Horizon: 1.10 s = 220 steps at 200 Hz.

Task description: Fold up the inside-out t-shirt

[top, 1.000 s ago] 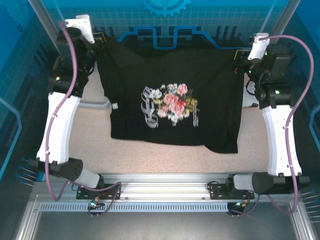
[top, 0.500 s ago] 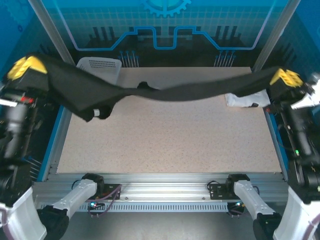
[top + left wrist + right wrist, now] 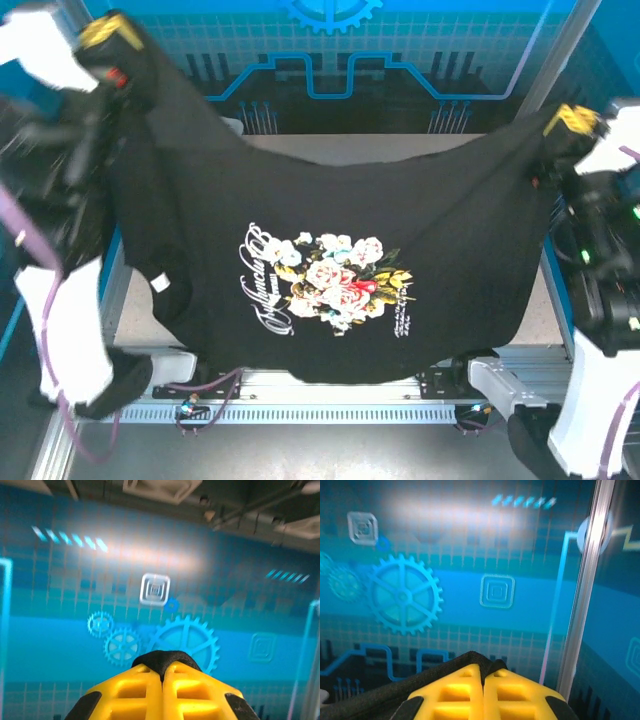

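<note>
The black t-shirt (image 3: 400, 215) hangs stretched in the air between both arms, its flower print (image 3: 330, 280) facing the top camera and a small white label (image 3: 158, 284) on its lower left. My left gripper (image 3: 112, 35) is raised at the upper left, shut on one corner of the shirt. My right gripper (image 3: 568, 122) is at the right, shut on the other corner. In the left wrist view black cloth (image 3: 161, 659) bulges from between the closed yellow fingers (image 3: 135, 690). In the right wrist view the cloth (image 3: 485, 662) is pinched the same way.
The speckled table (image 3: 360, 148) shows behind the shirt's sagging top edge. Its metal front rail (image 3: 330, 395) lies just below the shirt's hem. A blue back wall (image 3: 330, 40) and slanted frame posts (image 3: 560, 50) enclose the cell.
Both arms have swung the shirt up and toward the camera. A second ago it lay spread over the table; half a second ago it was a stretched band; now it hangs open, print facing the camera.
</note>
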Each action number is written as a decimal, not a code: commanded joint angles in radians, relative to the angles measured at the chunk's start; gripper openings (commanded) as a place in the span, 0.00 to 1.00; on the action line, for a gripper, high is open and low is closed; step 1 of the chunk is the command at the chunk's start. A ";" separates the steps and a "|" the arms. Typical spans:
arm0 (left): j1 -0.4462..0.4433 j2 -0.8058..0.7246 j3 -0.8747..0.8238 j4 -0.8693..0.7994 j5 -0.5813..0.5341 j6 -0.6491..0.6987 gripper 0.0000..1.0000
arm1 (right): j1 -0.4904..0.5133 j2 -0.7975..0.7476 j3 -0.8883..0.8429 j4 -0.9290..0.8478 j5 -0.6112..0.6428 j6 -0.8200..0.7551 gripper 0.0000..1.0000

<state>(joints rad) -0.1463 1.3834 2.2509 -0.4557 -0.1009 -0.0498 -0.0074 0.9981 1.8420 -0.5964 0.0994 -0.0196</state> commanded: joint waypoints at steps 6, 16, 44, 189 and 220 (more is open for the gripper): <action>0.020 0.270 0.074 0.008 -0.027 0.044 0.00 | -0.009 0.153 -0.097 0.143 0.062 -0.061 0.00; 0.025 0.370 0.115 0.015 -0.025 0.044 0.00 | -0.008 0.220 -0.123 0.183 0.062 -0.058 0.00; 0.031 0.668 0.229 0.073 0.004 0.039 0.00 | -0.009 0.448 -0.163 0.313 0.052 -0.035 0.00; -0.020 0.492 -0.630 0.444 0.224 -0.499 0.74 | 0.060 0.819 -0.224 0.033 0.050 0.234 0.55; -0.114 0.177 -1.149 0.555 0.186 -0.592 0.75 | 0.053 0.562 -0.630 0.018 0.020 0.363 0.56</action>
<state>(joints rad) -0.1871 1.7031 1.3895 -0.0090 0.0681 -0.5026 0.0525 1.6958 1.4357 -0.5507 0.1455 0.2123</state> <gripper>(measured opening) 0.745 0.552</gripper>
